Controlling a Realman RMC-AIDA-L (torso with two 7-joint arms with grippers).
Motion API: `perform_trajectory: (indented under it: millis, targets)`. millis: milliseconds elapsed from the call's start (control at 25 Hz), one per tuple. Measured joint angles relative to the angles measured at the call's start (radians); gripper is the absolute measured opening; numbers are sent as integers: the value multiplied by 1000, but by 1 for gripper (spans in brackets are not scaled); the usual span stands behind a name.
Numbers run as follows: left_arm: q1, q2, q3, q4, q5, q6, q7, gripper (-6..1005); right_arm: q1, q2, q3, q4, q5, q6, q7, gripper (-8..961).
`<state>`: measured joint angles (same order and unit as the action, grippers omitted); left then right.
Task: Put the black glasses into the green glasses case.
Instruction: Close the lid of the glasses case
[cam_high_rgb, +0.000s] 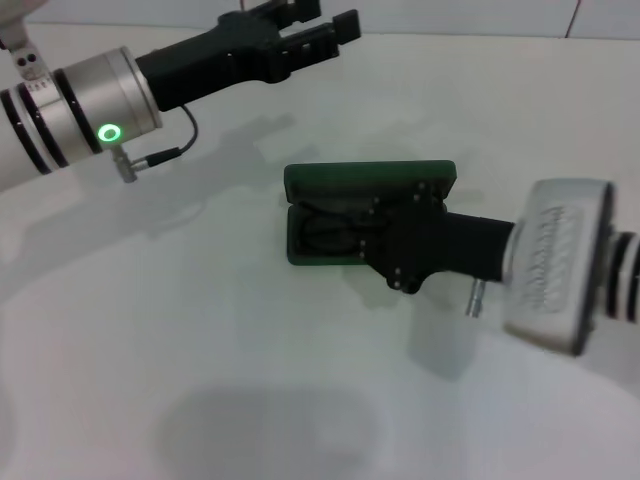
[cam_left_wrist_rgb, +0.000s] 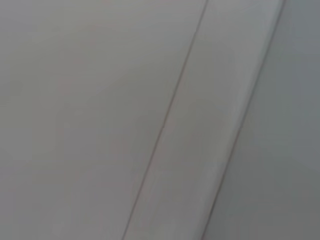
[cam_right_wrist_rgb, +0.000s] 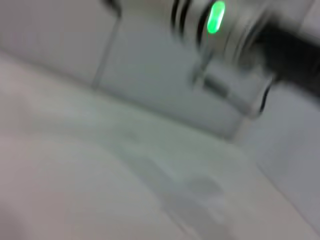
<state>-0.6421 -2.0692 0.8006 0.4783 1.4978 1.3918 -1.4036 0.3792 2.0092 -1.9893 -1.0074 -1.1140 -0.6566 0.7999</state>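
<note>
R gripper over 1 open green glasses case, 1 black glasses inside.

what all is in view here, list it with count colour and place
green glasses case: one, dark green, open at mid-table, lid raised on the far side
black glasses: one pair, black, lying inside the case's dark tray, partly hidden by the right tool
table: one, white, beneath everything
back wall: pale grey panels with a seam, filling the left wrist view
left tool: one, black on a silver arm with a green ring light, raised at the far left, away from the case, fingers apart
right tool: one, black on a silver arm, reaching from the right over the case's tray; fingers hidden
</note>
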Motion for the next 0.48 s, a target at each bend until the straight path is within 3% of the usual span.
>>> perform_trajectory:
  millis: [200,360,480]
  targets:
    - [-28,8,0,14,111,-107,-100,786,14,-24,241,36,-176,-375,204,165]
    - [-88,10,1,22,269,-214,-203,787,49,-25,552,143,-334,-648,325,175]
    - [-129,11,2,23,391,-255,-270,787,61,-29,809,243,-351,-812,332,183]
